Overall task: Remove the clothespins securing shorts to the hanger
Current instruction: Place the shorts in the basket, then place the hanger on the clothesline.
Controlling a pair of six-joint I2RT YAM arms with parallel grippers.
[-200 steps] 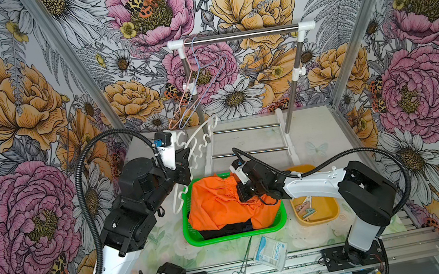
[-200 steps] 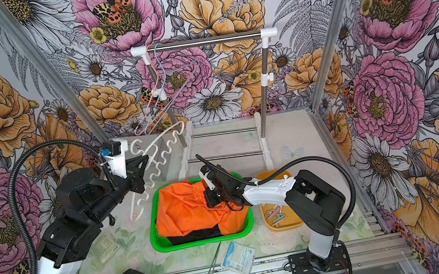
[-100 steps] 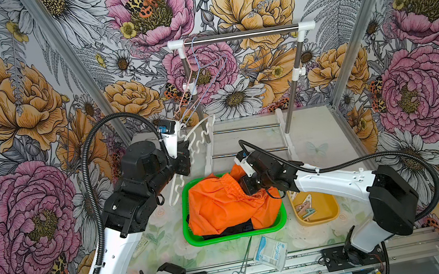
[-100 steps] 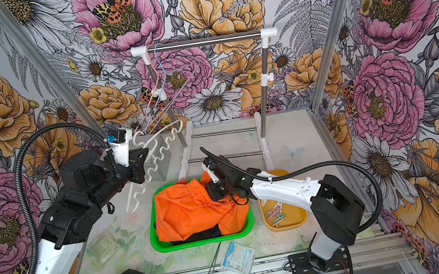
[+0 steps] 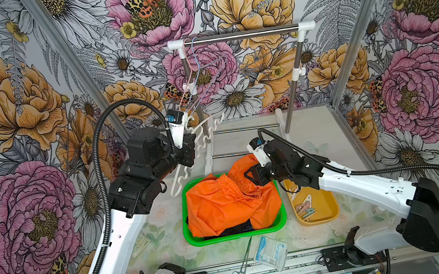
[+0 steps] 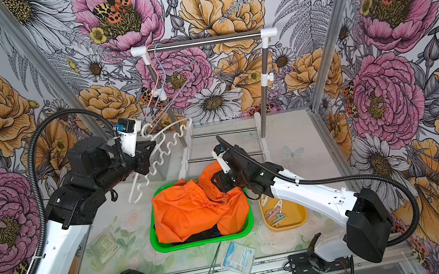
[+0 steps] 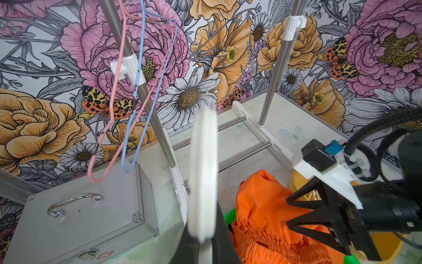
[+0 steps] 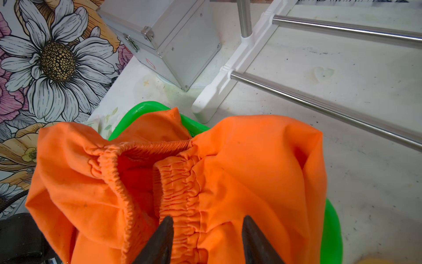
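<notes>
Table (image 5: pixel 314 130) set among flower-patterned walls. At its back stands a clothes rack (image 5: pixel 240 36), a steel bar on two posts. A pink and a blue wire hanger (image 7: pixel 137 91) hang at one end of the bar, beside a post. A metal case (image 7: pixel 86 217) with a handle sits near the rack's foot, on the left arm's side.

At centre front, the green basket (image 5: pixel 231 237) holds the orange shorts (image 5: pixel 224 204), crumpled, with the elastic waistband uppermost. Dark fabric shows under them at the near edge. The right fingers (image 8: pixel 162 242) stand apart just over the waistband, one on each side of the gathered elastic. Whether they touch the cloth cannot be told.

The white hanger (image 5: pixel 203 137), with a wavy bar, is tilted above the table beyond the basket's far corner; the left fingers (image 7: pixel 222 240) are clamped together on it.

The yellow tray (image 5: pixel 332 206), just beside the basket on the right arm's side, holds the clothespins (image 5: pixel 305 205), lying loose. At the front edge lie a packet (image 5: pixel 270 252) and, just beside it, steel forceps (image 5: pixel 242 264).
</notes>
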